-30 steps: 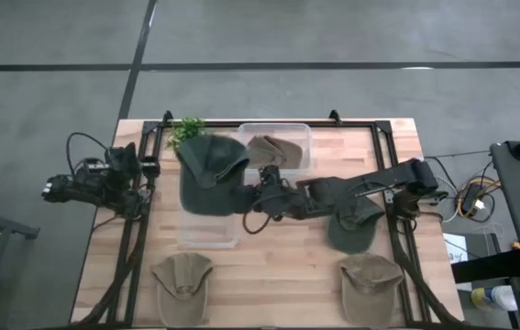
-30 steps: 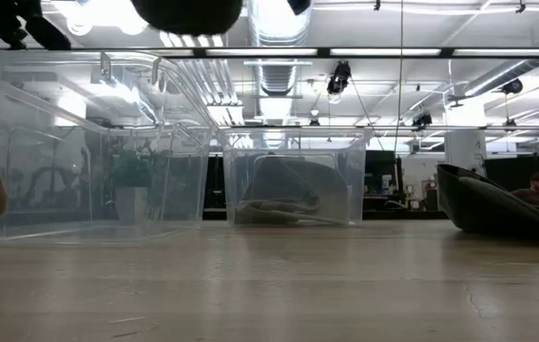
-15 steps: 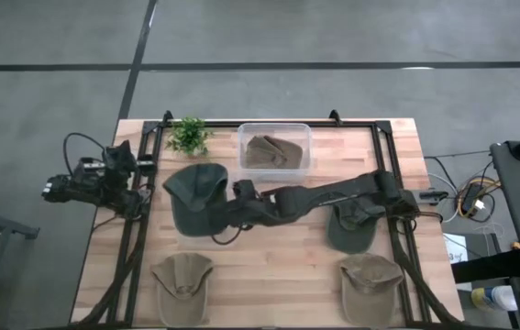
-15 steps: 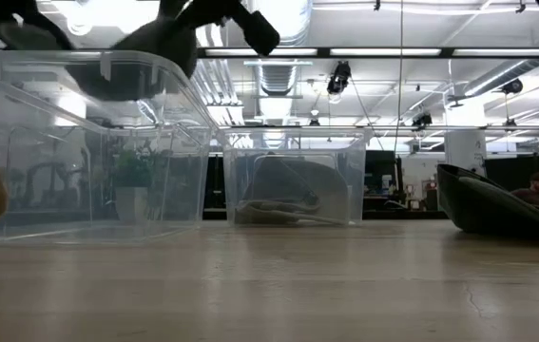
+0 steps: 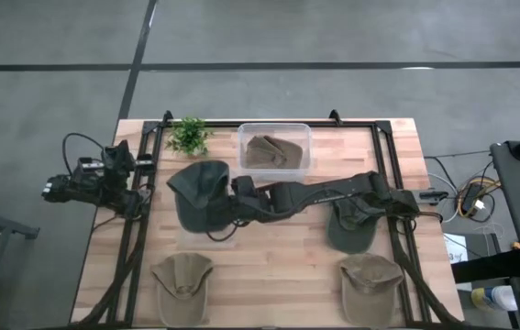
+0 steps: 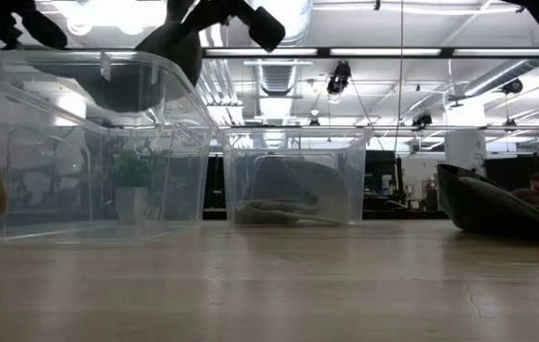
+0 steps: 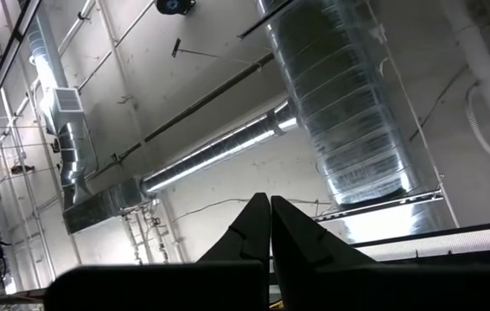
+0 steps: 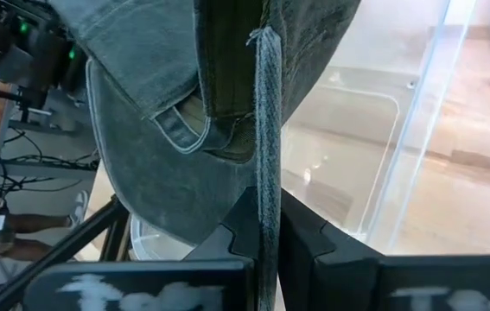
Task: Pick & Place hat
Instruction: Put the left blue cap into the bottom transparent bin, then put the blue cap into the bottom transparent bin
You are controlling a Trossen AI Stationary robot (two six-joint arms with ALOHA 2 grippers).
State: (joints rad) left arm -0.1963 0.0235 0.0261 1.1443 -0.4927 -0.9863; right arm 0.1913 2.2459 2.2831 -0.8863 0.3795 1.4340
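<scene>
The right gripper [image 5: 234, 197] pinches the dark green hat [image 5: 198, 194] by its back band; in the right wrist view its 2 fingers [image 8: 301, 231] press together on the grey strap [image 8: 267, 130]. The arm reaches across the tabletop from the right edge, and the hat hangs over the large clear bin [image 6: 79, 142] near the left edge. I judge it is held high like this so that it can drop inside the walls when it is released. The left gripper [image 7: 269, 231] waits outside the left edge, fingers closed on nothing and pointing up at the ceiling ducts.

On the wooden tabletop [image 5: 282, 252], a smaller clear bin [image 5: 274, 148] at the back edge already holds a tan hat [image 5: 270, 151], beside a small plant [image 5: 186, 136]. 2 tan hats [image 5: 182, 273] lie at the front edge, 1 toward each corner, and another dark hat [image 5: 351, 227] lies under the right arm. The room beyond has grey floor and bright ceiling lights.
</scene>
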